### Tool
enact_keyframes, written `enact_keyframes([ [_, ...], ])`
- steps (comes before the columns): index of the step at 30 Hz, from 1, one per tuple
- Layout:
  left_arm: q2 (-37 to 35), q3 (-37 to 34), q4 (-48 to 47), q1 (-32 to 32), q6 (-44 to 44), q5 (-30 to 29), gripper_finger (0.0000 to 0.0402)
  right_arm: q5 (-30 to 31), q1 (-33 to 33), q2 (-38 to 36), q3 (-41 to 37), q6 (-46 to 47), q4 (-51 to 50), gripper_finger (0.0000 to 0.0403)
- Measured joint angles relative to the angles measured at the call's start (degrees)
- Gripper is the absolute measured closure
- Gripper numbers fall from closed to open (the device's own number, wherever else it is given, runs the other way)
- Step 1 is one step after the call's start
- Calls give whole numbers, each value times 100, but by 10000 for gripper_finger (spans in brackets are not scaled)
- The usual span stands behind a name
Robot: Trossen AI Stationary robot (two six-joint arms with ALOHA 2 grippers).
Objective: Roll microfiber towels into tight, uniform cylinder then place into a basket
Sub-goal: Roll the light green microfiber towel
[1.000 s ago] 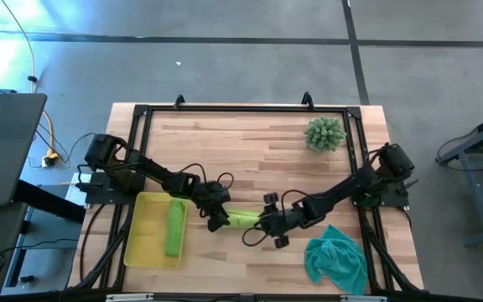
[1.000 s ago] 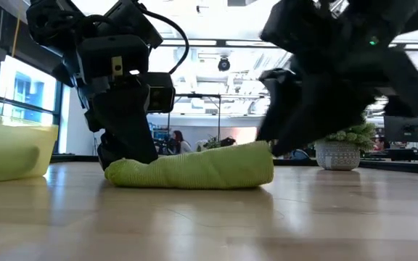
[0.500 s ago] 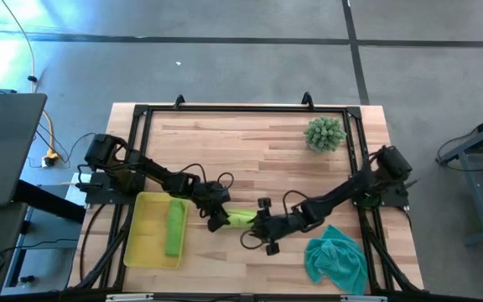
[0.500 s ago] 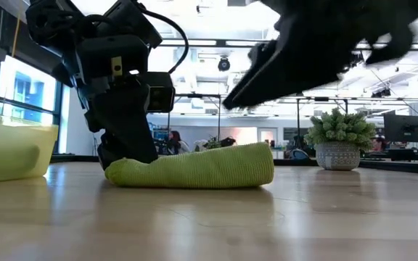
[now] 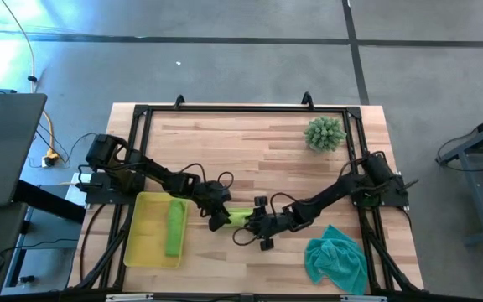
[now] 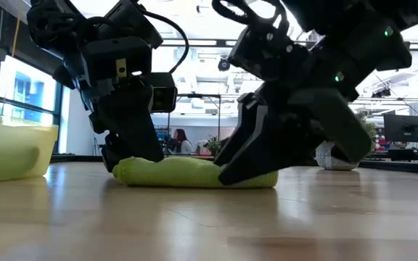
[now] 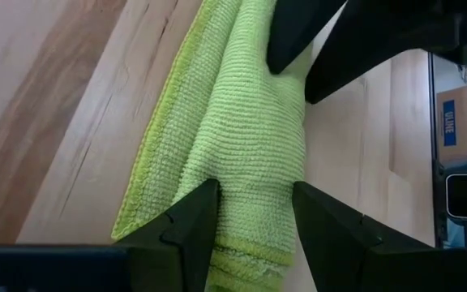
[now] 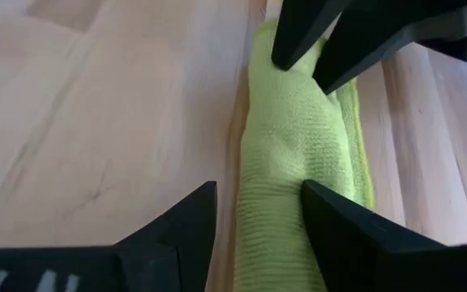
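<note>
Wooden table [image 5: 250, 143]: left gripper [image 5: 218, 217] is clamping one end of a rolled lime towel [image 5: 240, 216]; right gripper [image 5: 258, 225] is straddling the other end, fingers spread.

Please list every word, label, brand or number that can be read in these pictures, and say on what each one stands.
"ULINE", in white letters on a blue label, running sideways on a cardboard box beyond the table edge, left wrist view.
No other readable text: none on the towels, basket, table or arms; the monitors in the low view are too small to read.
</note>
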Motion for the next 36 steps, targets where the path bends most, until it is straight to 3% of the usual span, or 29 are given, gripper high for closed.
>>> enact_keyframes([
  [11,-152,-2,-78,11,692,459,245,8,-118,189,38,659,-421,242],
  [19,-974,-17,-884,85,1450,629,245,252,-140,200,26,1118,-597,345],
  [22,-1214,-3,-793,-40,1825,593,245,163,-186,195,21,1352,-594,388],
  [27,-1355,-3,-756,-474,2764,-248,245,-722,-503,174,14,1941,-452,388],
  [36,-1270,0,-562,-1322,3756,-2442,245,-3117,-1326,208,-5,3177,-42,397],
])
